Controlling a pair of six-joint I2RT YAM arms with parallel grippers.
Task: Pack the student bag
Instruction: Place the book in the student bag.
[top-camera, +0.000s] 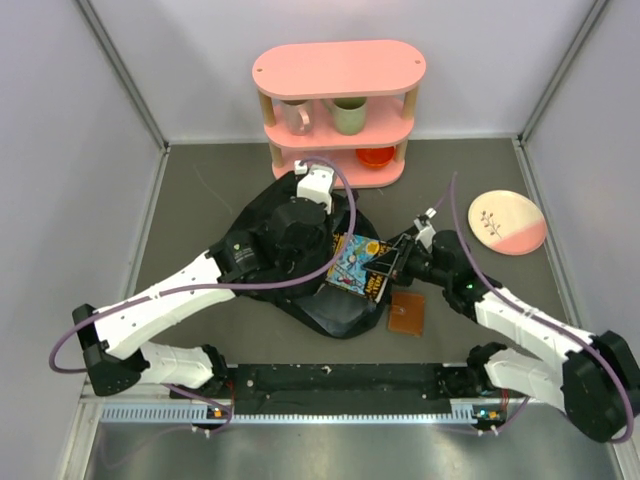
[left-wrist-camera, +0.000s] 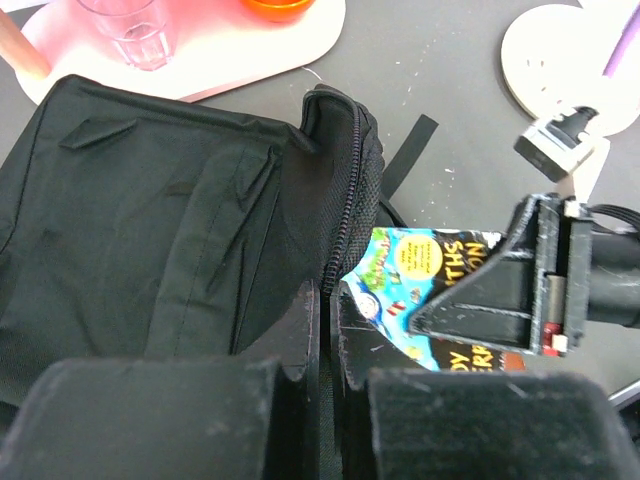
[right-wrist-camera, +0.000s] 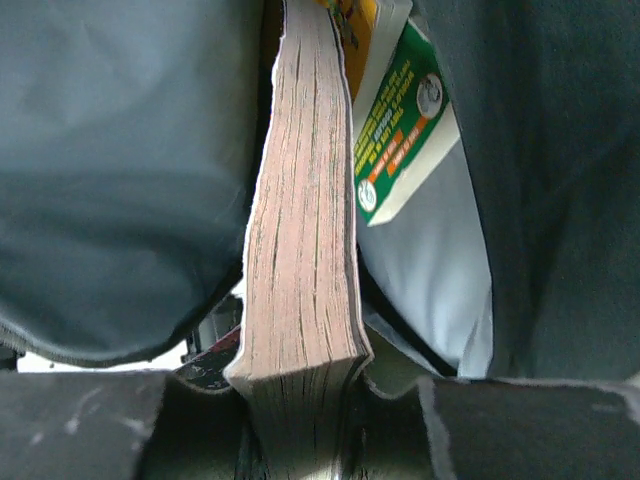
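Observation:
The student bag (top-camera: 285, 215) is a black backpack lying on the table's middle, its main opening facing right. My left gripper (left-wrist-camera: 325, 300) is shut on the bag's zipper edge (left-wrist-camera: 345, 190) and holds the opening up; in the top view it (top-camera: 322, 250) sits over the bag. My right gripper (right-wrist-camera: 305, 375) is shut on a thick paperback book (right-wrist-camera: 300, 250) with a colourful cover (top-camera: 355, 265). The book's far end is between the bag's walls (right-wrist-camera: 120, 150). A green and white book (right-wrist-camera: 400, 140) lies inside the bag. The left wrist view shows the right gripper (left-wrist-camera: 500, 290) on the book (left-wrist-camera: 420, 265).
A small brown wallet (top-camera: 407, 312) lies right of the bag, below the right gripper. A white and pink plate (top-camera: 508, 222) sits at the right. A pink shelf (top-camera: 338, 110) with mugs and an orange bowl (top-camera: 375, 156) stands behind the bag.

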